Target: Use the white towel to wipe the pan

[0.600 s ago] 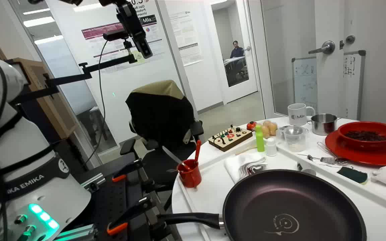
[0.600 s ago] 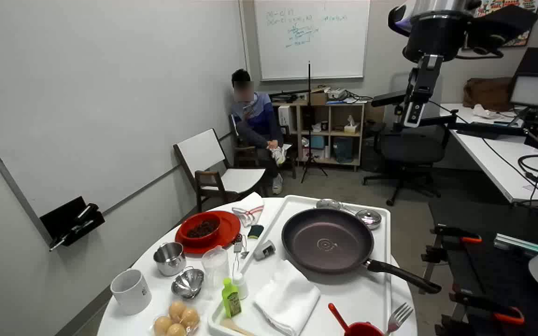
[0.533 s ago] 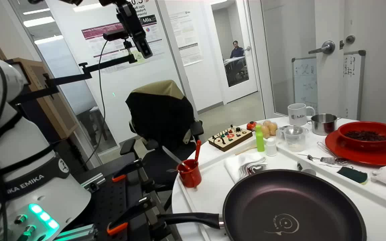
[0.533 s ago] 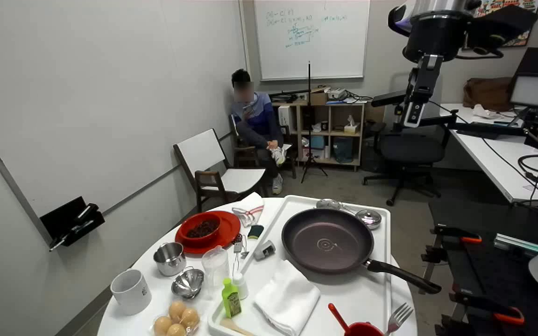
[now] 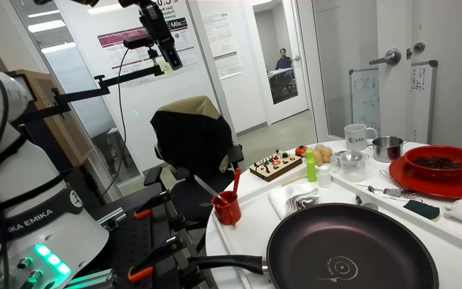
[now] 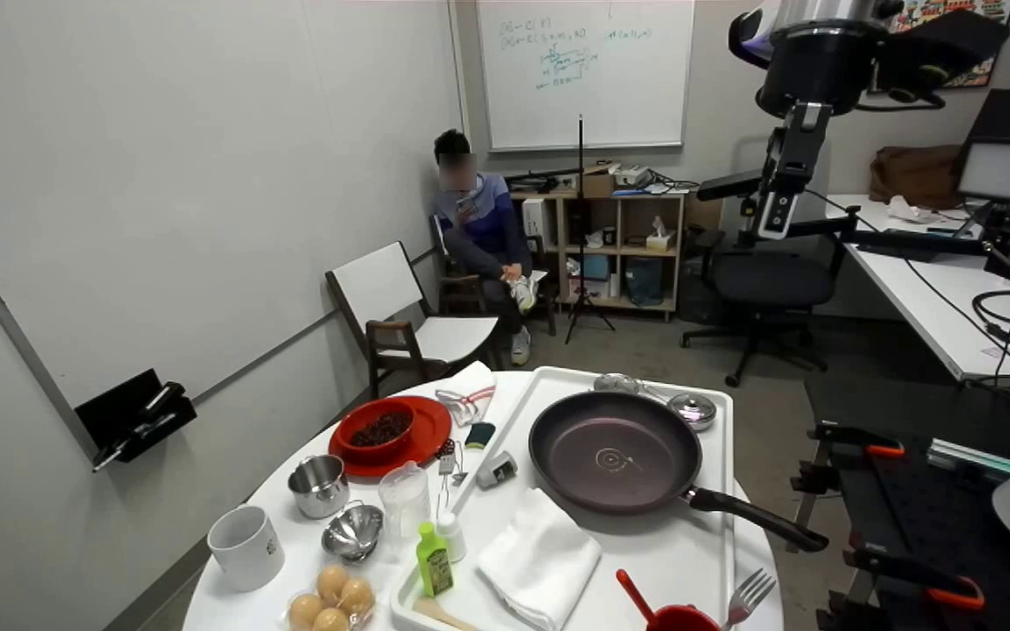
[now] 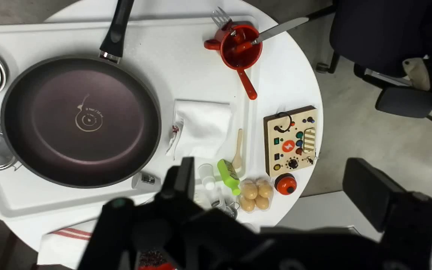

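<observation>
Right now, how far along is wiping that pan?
Nothing looks done yet: the white towel lies folded on the tray beside the pan. Nothing is in hand either: the gripper hangs open and empty, away from both. Apparently left: grasping the towel, then wiping the pan.

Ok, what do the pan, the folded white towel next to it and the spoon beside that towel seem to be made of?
Pan: probably metal with a nonstick coating, going by its dark surface and soft satin sheen.
Towel: soft matte cloth, perhaps cotton, since it lies in loose folds.
Spoon: likely wood, dull-finished, from its pale tan; any grain is too small to see.
</observation>
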Robot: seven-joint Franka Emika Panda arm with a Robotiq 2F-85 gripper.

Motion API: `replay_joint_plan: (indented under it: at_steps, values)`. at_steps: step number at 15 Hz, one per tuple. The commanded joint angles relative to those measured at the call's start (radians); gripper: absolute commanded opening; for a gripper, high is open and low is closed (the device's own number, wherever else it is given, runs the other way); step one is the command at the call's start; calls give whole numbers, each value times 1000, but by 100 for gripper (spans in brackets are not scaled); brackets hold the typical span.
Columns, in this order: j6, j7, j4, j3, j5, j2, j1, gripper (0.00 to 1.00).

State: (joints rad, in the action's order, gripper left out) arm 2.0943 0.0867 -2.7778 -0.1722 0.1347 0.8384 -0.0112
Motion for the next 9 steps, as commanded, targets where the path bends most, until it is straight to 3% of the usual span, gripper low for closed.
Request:
replay_joint_plan:
  at_steps: [1,5,9]
  values:
    - [-5,11,3,15,13,-2,16,100]
    - [5,30,7,7,8,-21,14,100]
    - [-1,202,63,-31,-38,-123,-16,100]
